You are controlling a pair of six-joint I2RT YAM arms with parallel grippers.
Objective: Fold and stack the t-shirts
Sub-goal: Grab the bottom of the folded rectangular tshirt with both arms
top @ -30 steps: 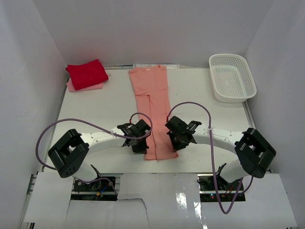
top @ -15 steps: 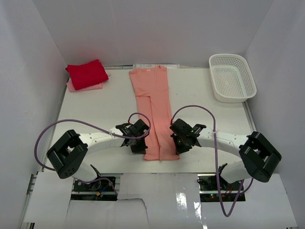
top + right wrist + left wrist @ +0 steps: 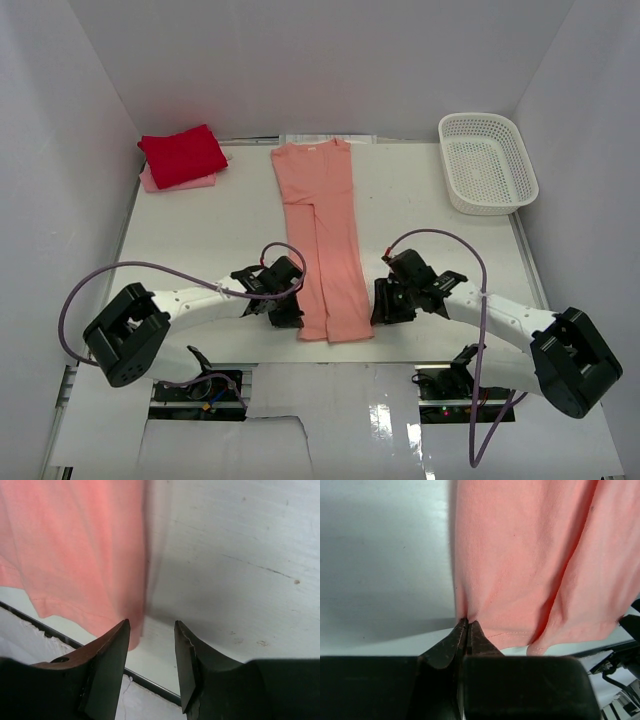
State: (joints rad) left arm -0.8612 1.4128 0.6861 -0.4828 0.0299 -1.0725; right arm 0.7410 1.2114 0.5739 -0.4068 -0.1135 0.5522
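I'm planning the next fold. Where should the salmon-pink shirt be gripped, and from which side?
Grip the salmon-pink shirt at its two near hem corners, each approached from its own outer side. It lies flat as a long narrow strip, hem nearest the arms, so lifting there should fold it toward the collar.

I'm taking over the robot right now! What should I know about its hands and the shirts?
Left gripper: shut on the near left corner of the salmon-pink shirt.
Right gripper: open beside its near right corner, holding nothing.
Done: red shirt folded atop the pale pink shirt, far left; salmon-pink shirt lies in a long narrow strip.
Left: fold it shorter, stack it on the pile.
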